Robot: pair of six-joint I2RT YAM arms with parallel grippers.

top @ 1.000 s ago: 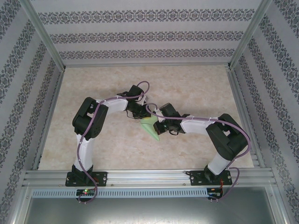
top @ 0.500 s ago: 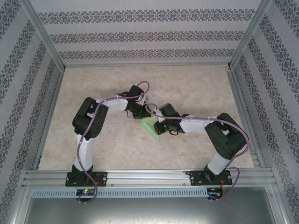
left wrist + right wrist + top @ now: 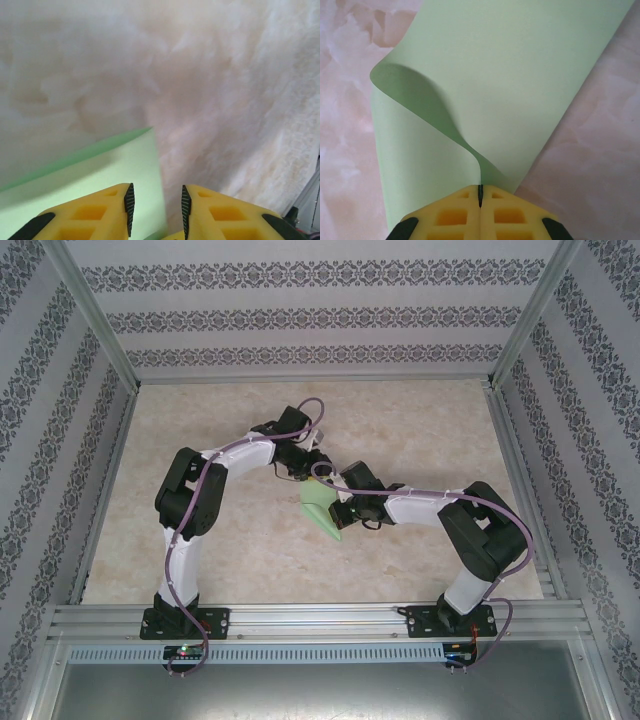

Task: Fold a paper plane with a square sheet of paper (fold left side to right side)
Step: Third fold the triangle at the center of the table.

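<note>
Clearly, the square sheet of paper (image 3: 520,75) is pinched at its curled-over fold by the closed right gripper (image 3: 480,192), while the left gripper (image 3: 157,207) is held slightly parted over the sheet's edge, with nothing clamped.

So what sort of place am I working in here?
Probably a purpose-built robot test cell: aluminium frame rails, patterned wallpaper walls on three sides, and a marbled tabletop.
</note>
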